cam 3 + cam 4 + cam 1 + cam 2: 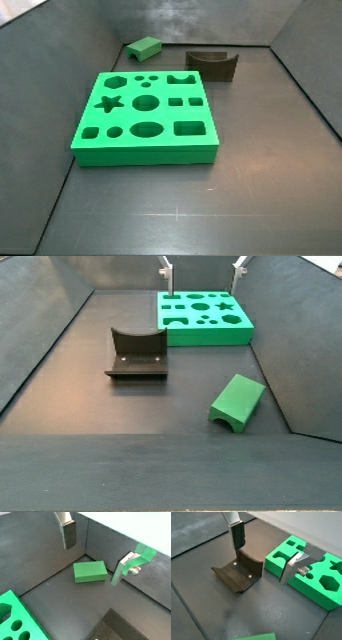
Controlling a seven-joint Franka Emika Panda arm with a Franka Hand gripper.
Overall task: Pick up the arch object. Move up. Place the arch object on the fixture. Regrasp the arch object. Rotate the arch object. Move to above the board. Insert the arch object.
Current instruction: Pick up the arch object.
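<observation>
In a side view, nearest is the small green block (238, 400), lying on the dark worktop (120, 421) close to one wall, nothing touching it. Behind it & to the side sits the dark brown fixture (136, 353), curved dip on top, well apart from the block. Further back is the big green board (202, 318) w/ star, hexagon, round & square cutouts; block isn't in any of them. At the far top edge the hand (203, 268) shows only as two silver finger tips above the board, high up. In a side view from the opposite end the order flips: board (144, 118) near, fixture (211, 65) & block (143, 46) at the back wall, apart from each other. In both wrist views the hand (95, 554) is wide open, fingers (69, 534) well apart w/ nothing between them; block (90, 571) lies on the worktop below, untouched. In a wrist view the fixture (239, 573) & board corner (308, 571) lie below the hand (264, 554).
</observation>
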